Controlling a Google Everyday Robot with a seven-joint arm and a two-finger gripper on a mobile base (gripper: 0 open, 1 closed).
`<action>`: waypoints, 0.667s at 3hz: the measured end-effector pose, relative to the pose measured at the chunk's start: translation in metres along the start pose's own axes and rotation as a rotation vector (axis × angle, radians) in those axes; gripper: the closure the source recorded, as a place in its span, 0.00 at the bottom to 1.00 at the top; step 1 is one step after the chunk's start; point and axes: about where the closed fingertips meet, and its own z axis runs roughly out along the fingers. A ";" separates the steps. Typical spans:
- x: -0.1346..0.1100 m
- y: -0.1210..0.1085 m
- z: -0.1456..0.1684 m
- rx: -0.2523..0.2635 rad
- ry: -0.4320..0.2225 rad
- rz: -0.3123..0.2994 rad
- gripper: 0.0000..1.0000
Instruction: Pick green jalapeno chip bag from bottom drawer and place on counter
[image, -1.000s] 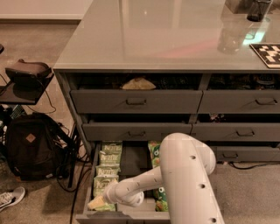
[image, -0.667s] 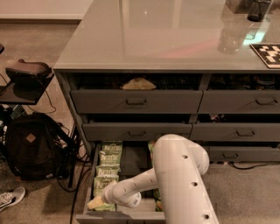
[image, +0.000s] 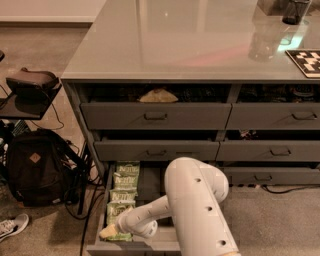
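Note:
The bottom drawer (image: 98, 247) is pulled open at the lower left of the cabinet. A column of pale green Kettle chip bags (image: 126, 181) lies along its left side. My white arm (image: 197, 210) bends down into the drawer. My gripper (image: 109, 231) sits at the drawer's front left end, on or just over the nearest green jalapeno chip bag (image: 118, 209). The glossy grey counter (image: 175, 45) spreads above the drawers.
Upper drawers stand slightly open, with a tan item (image: 157, 96) in the top left one. A black backpack (image: 32, 167), cables and a shoe (image: 12, 225) lie on the floor to the left. A dark cup (image: 295, 11) and a checkered tag (image: 306, 61) sit on the counter.
My arm's big elbow has shifted left over the drawer. The gripper stays at the drawer's front left end by the bags.

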 end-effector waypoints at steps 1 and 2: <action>0.005 0.000 0.013 0.004 0.013 0.000 0.18; 0.004 0.000 0.011 0.004 0.013 0.000 0.40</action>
